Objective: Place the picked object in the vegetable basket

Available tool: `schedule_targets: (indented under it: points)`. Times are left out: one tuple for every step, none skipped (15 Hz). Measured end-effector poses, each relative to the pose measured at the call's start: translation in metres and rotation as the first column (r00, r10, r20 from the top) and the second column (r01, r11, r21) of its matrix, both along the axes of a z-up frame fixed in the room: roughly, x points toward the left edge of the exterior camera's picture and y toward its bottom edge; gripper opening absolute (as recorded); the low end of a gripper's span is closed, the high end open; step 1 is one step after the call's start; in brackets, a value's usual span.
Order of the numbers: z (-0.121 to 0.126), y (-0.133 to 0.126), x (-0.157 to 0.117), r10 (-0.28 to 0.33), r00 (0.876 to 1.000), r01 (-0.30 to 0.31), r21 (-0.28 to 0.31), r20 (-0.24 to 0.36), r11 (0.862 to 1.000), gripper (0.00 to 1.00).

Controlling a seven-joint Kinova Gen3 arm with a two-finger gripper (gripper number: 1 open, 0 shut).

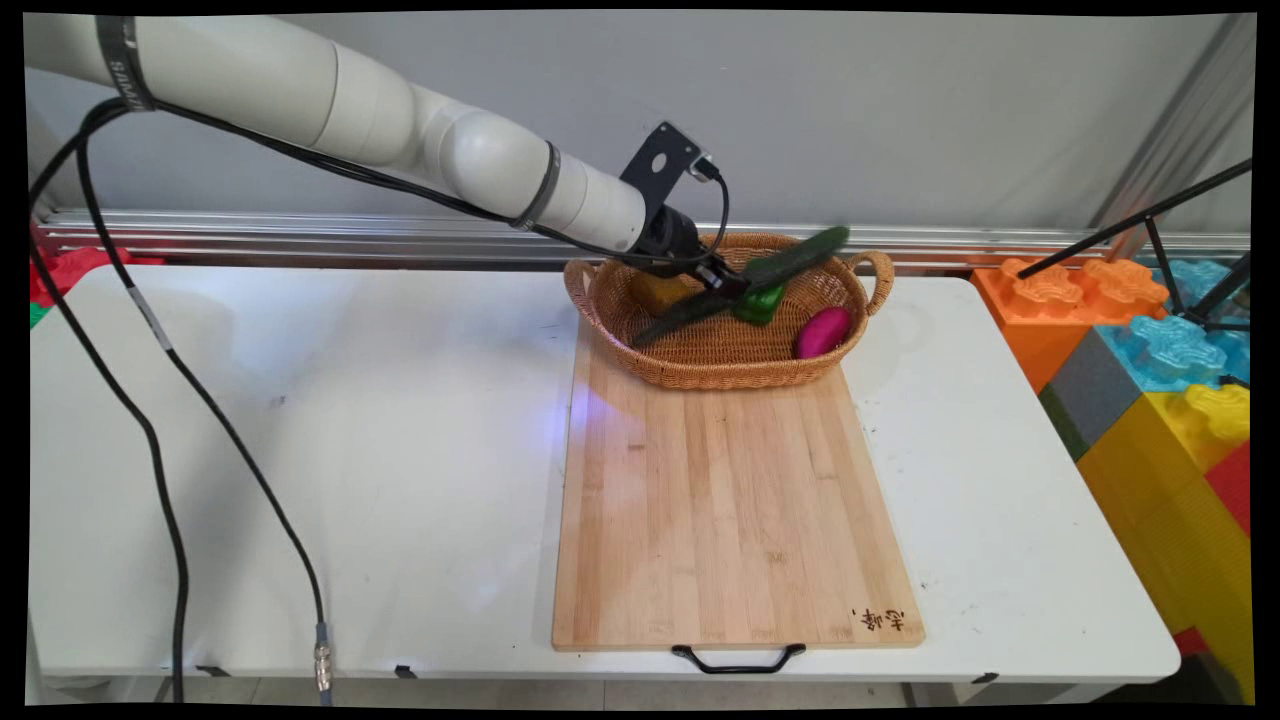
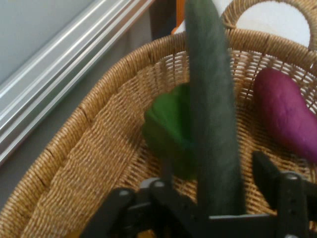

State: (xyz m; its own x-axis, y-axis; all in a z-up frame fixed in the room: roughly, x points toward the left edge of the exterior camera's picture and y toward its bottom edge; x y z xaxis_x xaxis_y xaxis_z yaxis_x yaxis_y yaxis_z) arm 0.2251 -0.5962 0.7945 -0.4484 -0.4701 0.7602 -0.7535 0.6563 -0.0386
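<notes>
A long dark green cucumber (image 1: 780, 268) lies slanted across a wicker basket (image 1: 700, 375), its far end resting over the rim. My gripper (image 1: 725, 285) reaches into the basket and straddles the cucumber's middle. In the hand view the cucumber (image 2: 210, 99) rises between the fingers (image 2: 265, 171) with a small gap on each side, so the gripper (image 2: 213, 168) is open around it. A green pepper (image 2: 166, 129) lies under the cucumber and a purple eggplant (image 2: 287, 114) to its right. A yellow-orange item (image 1: 658, 292) sits at the basket's left, partly hidden by the hand.
The basket (image 2: 89, 148) stands on the far end of a long wooden cutting board (image 1: 730, 510) with a black handle at the near edge. Coloured foam blocks (image 1: 1150, 340) and a black tripod leg (image 1: 1130, 225) stand off the table's right. Cables (image 1: 160, 460) hang at left.
</notes>
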Motion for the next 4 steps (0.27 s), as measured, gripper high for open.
schedule_targets:
  points:
    - [-0.0015, -0.0001, -0.0004, -0.001, 1.0, 0.001, 0.0, 0.007, 1.0, 1.0]
    - [-0.0028, 0.0001, -0.001, -0.003, 1.0, 0.003, 0.002, 0.012, 1.0, 1.0]
    - [-0.0034, 0.0004, -0.0017, -0.005, 1.0, 0.005, 0.003, 0.016, 1.0, 1.0]
    - [-0.0039, 0.001, -0.0028, -0.008, 1.0, 0.008, 0.005, 0.02, 1.0, 1.0]
